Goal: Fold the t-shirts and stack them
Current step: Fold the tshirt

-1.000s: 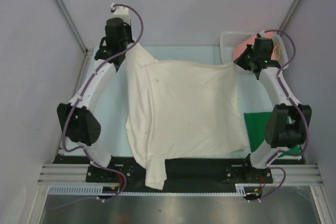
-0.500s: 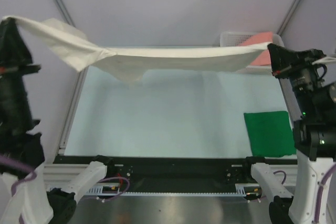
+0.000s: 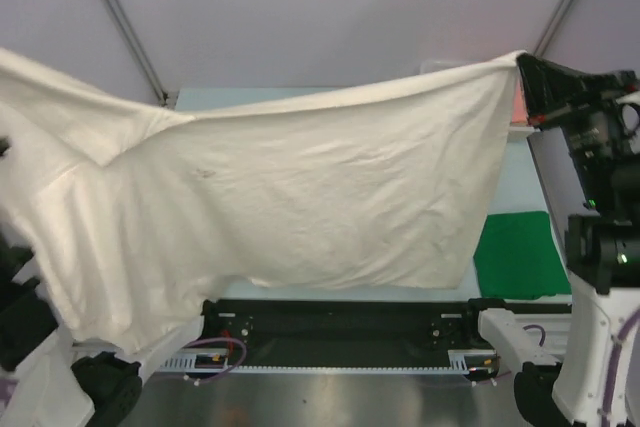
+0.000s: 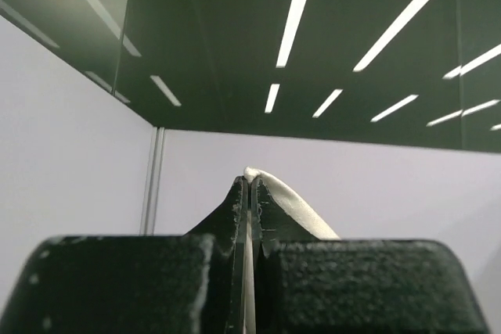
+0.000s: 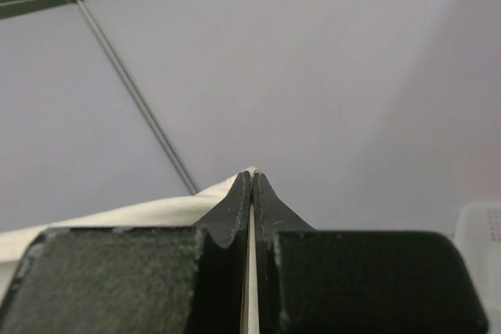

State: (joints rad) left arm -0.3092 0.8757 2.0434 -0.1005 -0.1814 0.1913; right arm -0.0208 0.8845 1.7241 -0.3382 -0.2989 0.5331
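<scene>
The cream-white t-shirt (image 3: 300, 197) hangs spread wide in the air above the table, held by its top corners. My right gripper (image 3: 527, 65) is shut on its upper right corner; in the right wrist view the gripper (image 5: 252, 176) pinches cream cloth (image 5: 117, 215). My left gripper (image 4: 250, 181) is shut on the other corner of the cloth (image 4: 293, 201); in the top view it is out of frame past the left edge. The dark green t-shirt (image 3: 515, 252) lies folded on the table at the right. A sliver of the salmon-pink t-shirt (image 3: 518, 107) shows behind the right gripper.
The raised shirt hides most of the table. The white lattice basket (image 5: 479, 228) shows at the right edge of the right wrist view. The arm bases and the black rail (image 3: 340, 322) run along the near edge.
Both grippers have lifted the cream shirt off the table and pulled it up and towards the camera. It was a taut band half a second ago; now it hangs as a broad sheet.
</scene>
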